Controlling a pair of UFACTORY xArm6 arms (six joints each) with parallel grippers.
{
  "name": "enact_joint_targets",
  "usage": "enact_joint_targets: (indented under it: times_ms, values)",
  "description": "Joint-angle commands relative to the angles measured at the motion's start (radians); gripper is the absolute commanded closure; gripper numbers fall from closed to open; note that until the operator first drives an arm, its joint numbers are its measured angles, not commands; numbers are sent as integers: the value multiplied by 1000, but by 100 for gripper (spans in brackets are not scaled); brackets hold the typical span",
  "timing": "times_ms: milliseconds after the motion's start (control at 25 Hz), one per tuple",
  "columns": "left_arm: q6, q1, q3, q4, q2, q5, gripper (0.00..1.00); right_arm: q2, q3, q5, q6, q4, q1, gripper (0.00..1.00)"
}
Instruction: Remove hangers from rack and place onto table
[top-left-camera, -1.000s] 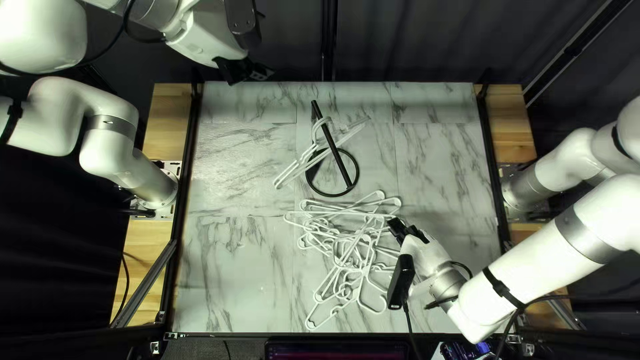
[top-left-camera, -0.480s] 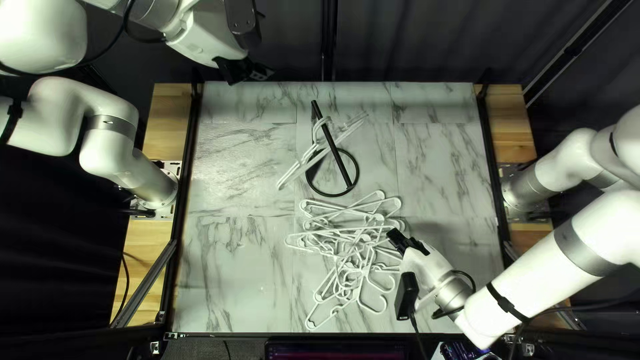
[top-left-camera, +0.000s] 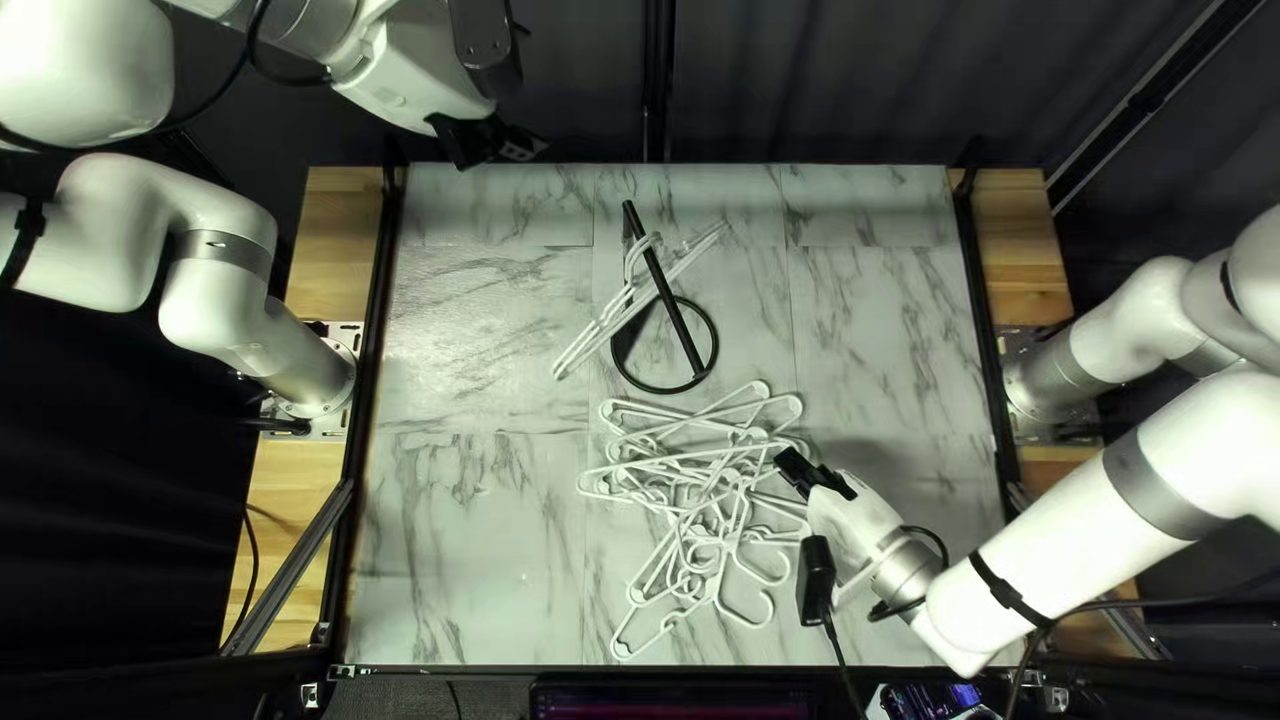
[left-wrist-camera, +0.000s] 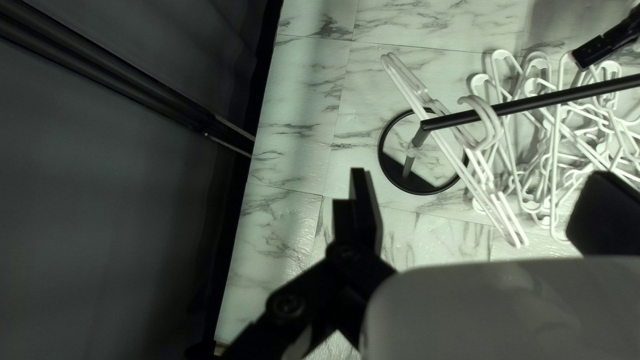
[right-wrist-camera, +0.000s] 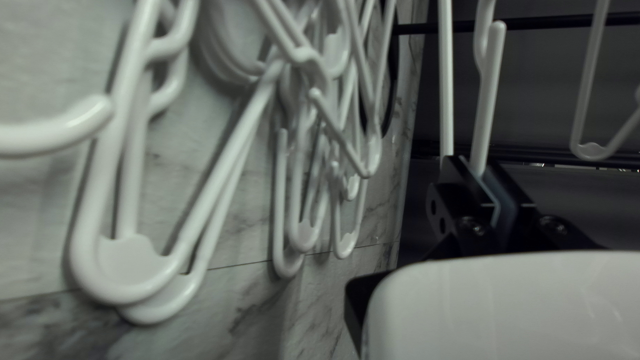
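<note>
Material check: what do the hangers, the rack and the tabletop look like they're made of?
Hangers: likely moulded white plastic, semi-gloss; rounded edges, soft highlights, webbed corners.
Rack: thin black rod on a ring base, probably coated metal, satin; plastic can't be excluded.
Tabletop: marble-look, grey veining; straight seams between panels suggest tiles or printed laminate rather than one slab.

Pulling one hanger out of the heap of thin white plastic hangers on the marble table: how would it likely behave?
The heap of thin white plastic hangers looks interlocked, hooks through frames, so one pulled hanger would probably drag neighbours. Their slim open outlines suggest they are light and stiff. On the smooth marble table they would likely slide.
</note>
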Motion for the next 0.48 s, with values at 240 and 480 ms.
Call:
enact_joint_targets:
  times_ms: [240, 480]
  values:
    - [0, 0, 0, 0, 0, 0, 0, -58, 30, -80, -49, 10, -23, 0]
    - [0, 0, 0, 0, 0, 0, 0, -180, 65, -131, -113, 73, -43, 0]
